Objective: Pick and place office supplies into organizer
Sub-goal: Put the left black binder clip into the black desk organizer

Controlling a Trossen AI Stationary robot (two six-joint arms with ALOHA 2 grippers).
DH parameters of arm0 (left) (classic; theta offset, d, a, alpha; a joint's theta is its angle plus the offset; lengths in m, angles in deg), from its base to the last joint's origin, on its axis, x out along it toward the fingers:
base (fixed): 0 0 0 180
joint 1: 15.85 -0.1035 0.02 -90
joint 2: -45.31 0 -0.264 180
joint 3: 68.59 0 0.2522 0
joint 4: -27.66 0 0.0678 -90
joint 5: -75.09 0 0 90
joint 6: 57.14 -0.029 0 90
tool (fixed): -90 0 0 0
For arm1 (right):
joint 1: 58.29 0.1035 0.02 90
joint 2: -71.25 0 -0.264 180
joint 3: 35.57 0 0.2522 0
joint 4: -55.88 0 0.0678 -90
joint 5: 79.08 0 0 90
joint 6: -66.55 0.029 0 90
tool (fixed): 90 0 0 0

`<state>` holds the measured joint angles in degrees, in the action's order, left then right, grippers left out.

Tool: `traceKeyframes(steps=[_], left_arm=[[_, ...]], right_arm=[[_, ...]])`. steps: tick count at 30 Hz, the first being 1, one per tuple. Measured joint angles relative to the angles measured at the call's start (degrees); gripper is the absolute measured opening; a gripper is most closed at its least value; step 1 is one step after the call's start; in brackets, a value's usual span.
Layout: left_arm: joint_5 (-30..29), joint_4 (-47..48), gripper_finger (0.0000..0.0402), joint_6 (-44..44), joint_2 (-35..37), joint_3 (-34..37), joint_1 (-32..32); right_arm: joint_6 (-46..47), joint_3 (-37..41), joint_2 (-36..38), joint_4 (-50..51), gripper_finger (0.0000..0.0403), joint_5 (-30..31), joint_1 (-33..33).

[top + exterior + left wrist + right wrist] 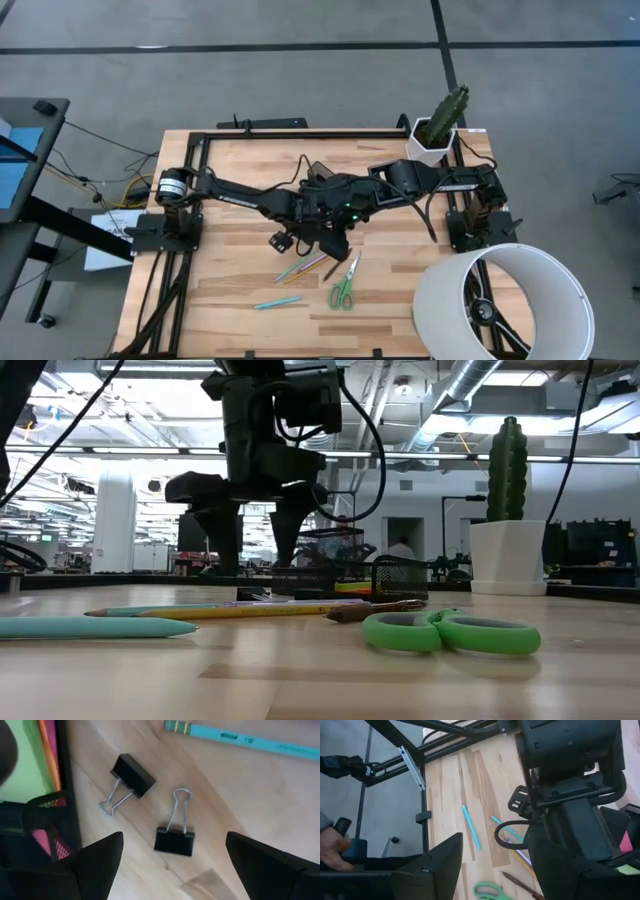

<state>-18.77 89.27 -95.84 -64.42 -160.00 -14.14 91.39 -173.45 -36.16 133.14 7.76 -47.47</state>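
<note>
My left gripper point(173, 840) hangs open over two black binder clips that lie flat on the table. Its fingers stand on either side of the nearer clip point(174, 841) without touching it. The other clip point(132, 772) lies beside the black mesh organizer point(47, 835), which holds a lime-green pad point(27, 765). In the low view the left gripper point(255, 535) points down in front of the organizer point(350, 575). My right gripper point(495, 855) is open and empty high above the table. Green-handled scissors point(343, 285), pencils point(305, 268) and a teal pen point(277, 301) lie on the table.
A white plant pot with a cactus point(437, 135) stands at the far right corner. A large white cylinder point(500, 300) stands at the near right. Both arms cross over the table's middle point(320, 200). A person's hand point(330, 847) shows beyond the table's edge.
</note>
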Motion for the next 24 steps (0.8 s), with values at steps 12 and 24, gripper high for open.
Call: traceKeyframes(steps=[12, 24], left_arm=[[-2.9, -4.3, 0.0317, -7.1, -0.1, 5.9, -0.3], [0.6, -5.7, 0.0269, -9.7, -1.1, 5.8, -2.8]], right_arm=[[0.2, 0.0, 0.0, -0.1, 0.0219, 0.1, -0.1], [0.2, 0.0, 0.0, -0.1, 0.0219, 0.1, -0.4]])
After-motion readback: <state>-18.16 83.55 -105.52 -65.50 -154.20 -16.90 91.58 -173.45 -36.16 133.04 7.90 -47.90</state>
